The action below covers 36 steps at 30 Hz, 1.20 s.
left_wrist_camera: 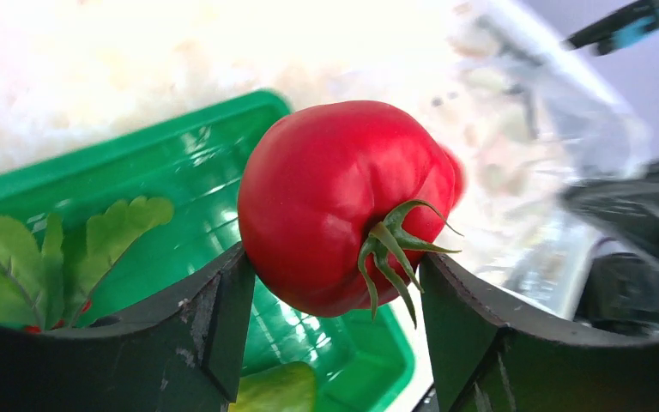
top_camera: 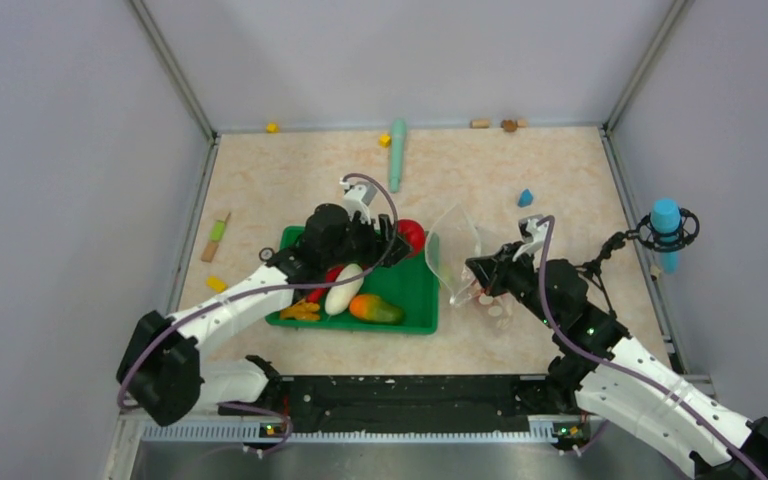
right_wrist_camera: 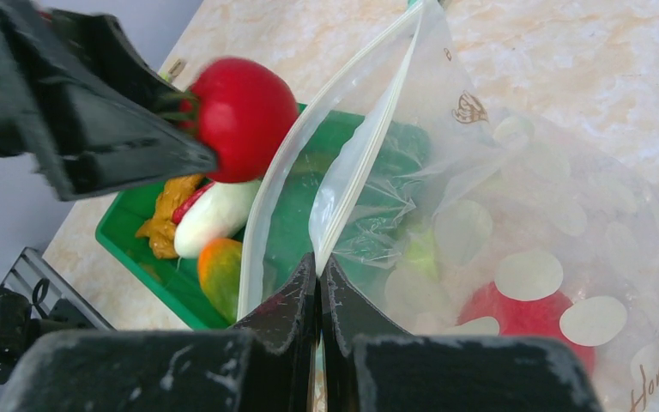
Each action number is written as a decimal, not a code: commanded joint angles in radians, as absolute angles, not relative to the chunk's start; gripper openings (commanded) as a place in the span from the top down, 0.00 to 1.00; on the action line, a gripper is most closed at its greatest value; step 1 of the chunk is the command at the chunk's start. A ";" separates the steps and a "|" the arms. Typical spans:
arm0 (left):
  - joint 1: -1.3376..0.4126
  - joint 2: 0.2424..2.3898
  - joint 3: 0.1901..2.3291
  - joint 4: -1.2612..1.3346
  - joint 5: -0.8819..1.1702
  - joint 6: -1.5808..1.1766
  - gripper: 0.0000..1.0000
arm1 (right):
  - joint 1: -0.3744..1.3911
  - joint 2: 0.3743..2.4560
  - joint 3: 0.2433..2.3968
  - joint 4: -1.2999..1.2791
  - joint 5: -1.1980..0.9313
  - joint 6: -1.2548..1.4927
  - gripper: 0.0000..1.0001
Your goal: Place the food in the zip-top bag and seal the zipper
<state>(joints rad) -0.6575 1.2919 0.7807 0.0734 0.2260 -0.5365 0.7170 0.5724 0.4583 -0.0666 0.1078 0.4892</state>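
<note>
My left gripper [top_camera: 400, 240] is shut on a red tomato [left_wrist_camera: 343, 202], holding it above the right end of the green tray [top_camera: 415, 300], just left of the bag's mouth; the tomato also shows in the right wrist view [right_wrist_camera: 242, 118]. My right gripper [right_wrist_camera: 319, 262] is shut on the near edge of the clear dotted zip-top bag [right_wrist_camera: 515, 232], holding its mouth open and upright [top_camera: 453, 243]. The zipper [right_wrist_camera: 369, 146] runs up that edge. A second red tomato [right_wrist_camera: 523, 313] lies inside the bag. The white radish [top_camera: 344, 288], mango [top_camera: 375, 309], yellow-orange bunch [top_camera: 301, 311] and green leaf [left_wrist_camera: 60, 249] lie in the tray.
A long teal stick [top_camera: 397, 152] lies at the back. A blue block [top_camera: 525, 197] sits behind the bag. Small yellow and wooden blocks [top_camera: 215, 238] lie near the left wall and the back wall. A blue-tipped device [top_camera: 666, 232] stands at the right edge.
</note>
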 commanded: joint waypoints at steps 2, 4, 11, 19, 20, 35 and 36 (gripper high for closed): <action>-0.686 1.150 0.778 0.129 0.310 -0.509 0.71 | 0.710 0.564 0.474 -0.007 0.069 0.468 1.00; -0.716 1.141 0.792 0.138 0.308 -0.489 0.71 | 0.710 0.562 0.476 -0.008 0.068 0.467 1.00; -0.795 1.239 0.880 0.086 0.282 -0.440 0.68 | 0.711 0.545 0.472 -0.008 0.056 0.465 1.00; -0.819 1.276 0.901 0.108 0.311 -0.432 0.14 | 0.710 0.538 0.470 -0.007 0.048 0.465 1.00; -0.819 1.274 0.903 0.109 0.313 -0.431 0.10 | 0.709 0.539 0.468 -0.006 0.048 0.464 1.00; -0.817 1.151 0.769 0.005 -0.090 -0.498 0.03 | 0.711 0.539 0.468 -0.007 0.053 0.466 1.00; -0.816 1.136 0.751 -0.035 -0.152 -0.514 0.03 | 0.710 0.538 0.469 -0.007 0.055 0.466 1.00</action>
